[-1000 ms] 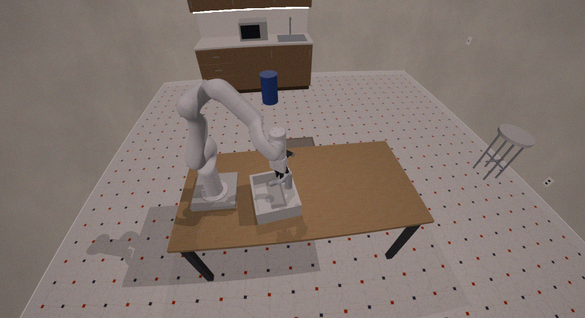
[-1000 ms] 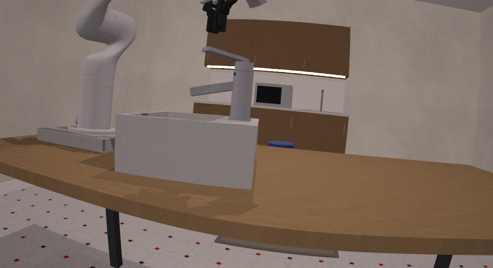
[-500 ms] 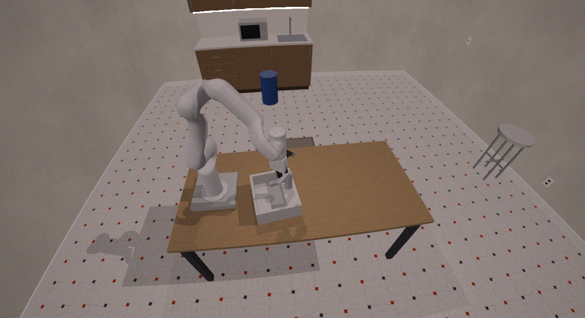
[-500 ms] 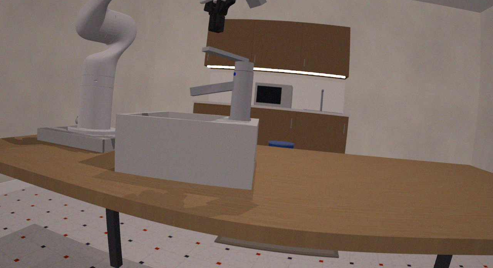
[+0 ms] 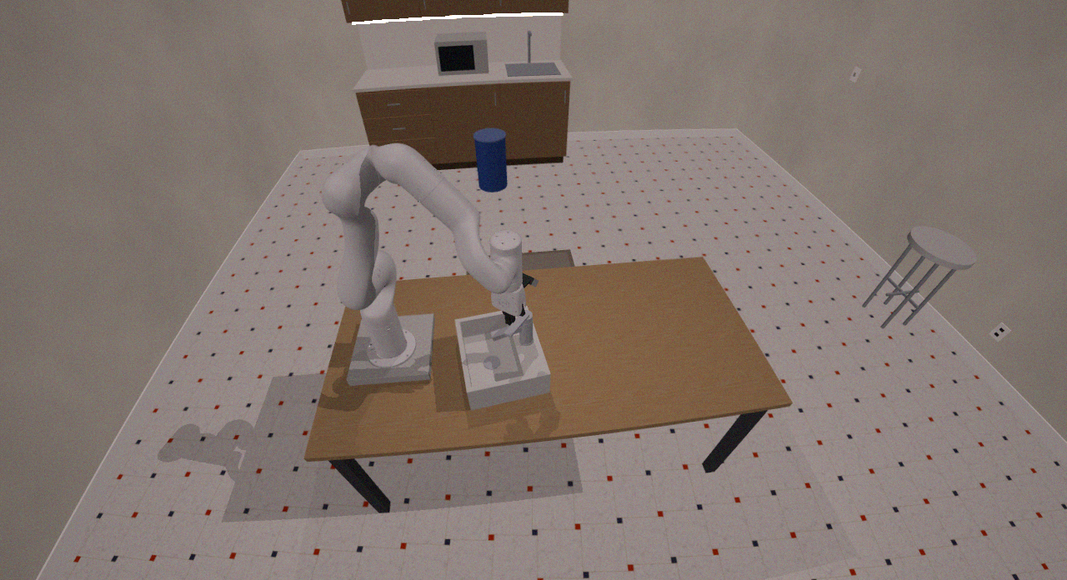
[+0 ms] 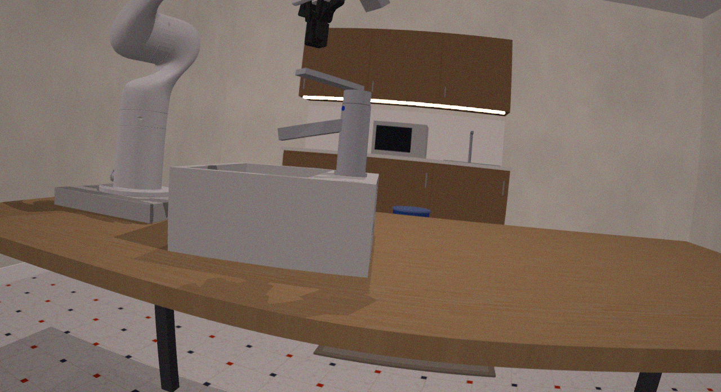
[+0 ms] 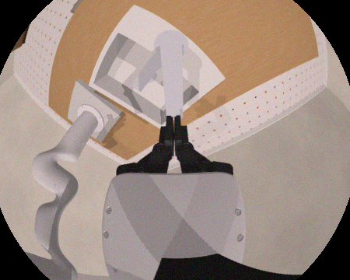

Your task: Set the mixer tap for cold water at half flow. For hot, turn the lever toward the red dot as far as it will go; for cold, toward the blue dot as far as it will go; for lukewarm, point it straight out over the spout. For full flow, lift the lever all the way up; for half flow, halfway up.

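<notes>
A grey mixer tap [image 6: 352, 137] [image 5: 526, 332] stands on the right rim of a white sink basin [image 6: 272, 221] [image 5: 509, 387] [image 7: 134, 18] on the wooden table [image 6: 504, 268] [image 5: 641, 337]. A blue dot [image 6: 343, 107] shows on the tap body in the exterior view. The lever [image 6: 322, 79] [image 7: 172, 75] is tilted part way up and reaches out to the same side as the spout [image 6: 307, 130]. My gripper [image 6: 316, 41] [image 7: 173, 124] [image 5: 512, 317] is shut and empty. It hangs clear above the lever's free end, with a gap between them.
The arm's base plate [image 5: 418, 367] [image 6: 101, 202] sits on the table left of the basin. A blue bin [image 5: 490, 158], a kitchen counter [image 5: 462, 114] and a stool [image 5: 924, 271] stand away from the table.
</notes>
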`<state>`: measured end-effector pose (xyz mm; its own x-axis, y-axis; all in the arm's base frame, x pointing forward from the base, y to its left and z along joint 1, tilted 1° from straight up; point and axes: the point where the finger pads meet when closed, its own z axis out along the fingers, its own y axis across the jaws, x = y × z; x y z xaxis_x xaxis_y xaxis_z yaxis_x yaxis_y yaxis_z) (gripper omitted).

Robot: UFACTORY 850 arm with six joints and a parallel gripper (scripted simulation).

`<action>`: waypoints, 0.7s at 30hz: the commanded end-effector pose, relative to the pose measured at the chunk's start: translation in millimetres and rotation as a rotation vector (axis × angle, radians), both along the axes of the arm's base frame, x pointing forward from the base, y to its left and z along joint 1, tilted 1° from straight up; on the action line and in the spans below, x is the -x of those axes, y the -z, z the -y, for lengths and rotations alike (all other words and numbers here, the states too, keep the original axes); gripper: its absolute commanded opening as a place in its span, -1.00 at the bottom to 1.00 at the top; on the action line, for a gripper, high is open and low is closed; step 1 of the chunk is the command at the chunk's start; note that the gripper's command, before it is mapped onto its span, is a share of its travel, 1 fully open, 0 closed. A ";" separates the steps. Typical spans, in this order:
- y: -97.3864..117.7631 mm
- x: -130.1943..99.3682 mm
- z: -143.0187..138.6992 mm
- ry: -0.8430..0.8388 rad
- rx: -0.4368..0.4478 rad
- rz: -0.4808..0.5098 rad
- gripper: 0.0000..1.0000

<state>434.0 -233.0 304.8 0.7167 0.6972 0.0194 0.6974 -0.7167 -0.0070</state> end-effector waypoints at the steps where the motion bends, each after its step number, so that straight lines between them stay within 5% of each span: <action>1: -0.9 -1.0 0.1 0.002 0.000 0.004 -1.00; 11: -2.7 -19.4 -6.7 0.070 -0.031 0.077 -1.00; 21: -25.6 -96.4 -12.8 0.412 -0.143 0.381 -1.00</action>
<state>502.7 -219.6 320.9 0.8440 0.4537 0.2861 0.4553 -0.8880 0.0651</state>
